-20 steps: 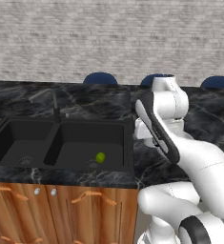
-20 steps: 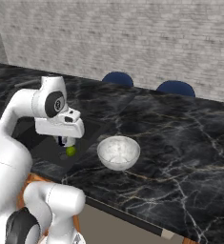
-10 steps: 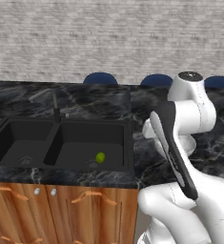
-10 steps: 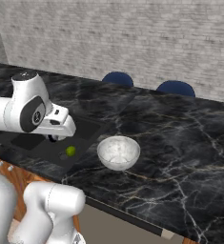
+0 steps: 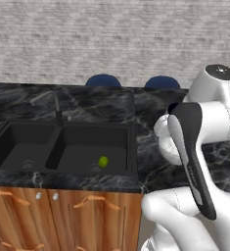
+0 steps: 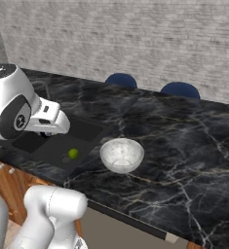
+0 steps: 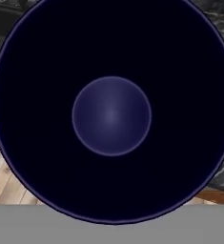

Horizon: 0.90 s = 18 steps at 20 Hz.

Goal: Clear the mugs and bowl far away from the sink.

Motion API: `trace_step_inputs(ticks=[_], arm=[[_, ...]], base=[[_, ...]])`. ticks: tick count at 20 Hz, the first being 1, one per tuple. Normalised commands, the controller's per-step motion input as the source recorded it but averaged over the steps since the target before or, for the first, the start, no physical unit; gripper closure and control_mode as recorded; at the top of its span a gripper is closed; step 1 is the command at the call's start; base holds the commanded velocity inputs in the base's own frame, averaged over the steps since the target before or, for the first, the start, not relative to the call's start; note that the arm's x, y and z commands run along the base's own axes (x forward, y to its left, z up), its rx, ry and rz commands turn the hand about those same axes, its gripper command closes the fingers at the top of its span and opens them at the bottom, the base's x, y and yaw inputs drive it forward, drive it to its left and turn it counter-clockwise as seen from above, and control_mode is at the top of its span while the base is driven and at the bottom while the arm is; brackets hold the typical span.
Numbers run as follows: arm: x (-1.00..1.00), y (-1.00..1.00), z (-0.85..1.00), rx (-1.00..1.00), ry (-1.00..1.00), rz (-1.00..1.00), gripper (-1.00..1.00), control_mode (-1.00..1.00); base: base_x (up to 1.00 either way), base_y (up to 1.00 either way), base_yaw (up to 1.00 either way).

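Bowl (image 6: 122, 154) beside sink (image 5: 62, 149), green ball (image 5: 103, 161) in the sink, end effector seemingly closed, hidden behind the arm.

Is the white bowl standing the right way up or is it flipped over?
Right way up. The bowl sits on the black counter with its open side facing up, and you can see down inside it.
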Motion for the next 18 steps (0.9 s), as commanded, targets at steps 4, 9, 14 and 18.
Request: trace_step_inputs(ticks=[4, 9, 14, 18], arm=[[0.00, 0.00, 0.00, 0.00, 0.00, 0.00, 1.00, 1.00], [0.00, 0.00, 0.00, 0.00, 0.00, 0.00, 1.00, 1.00], [0.00, 0.00, 0.00, 0.00, 0.00, 0.00, 1.00, 1.00], [0.00, 0.00, 0.00, 0.00, 0.00, 0.00, 1.00, 1.00]], base=[[-0.73, 0.70, 0.27], [-0.75, 1.00, 0.39], [0.00, 0.21, 0.98], [0.00, 0.00, 1.00]])
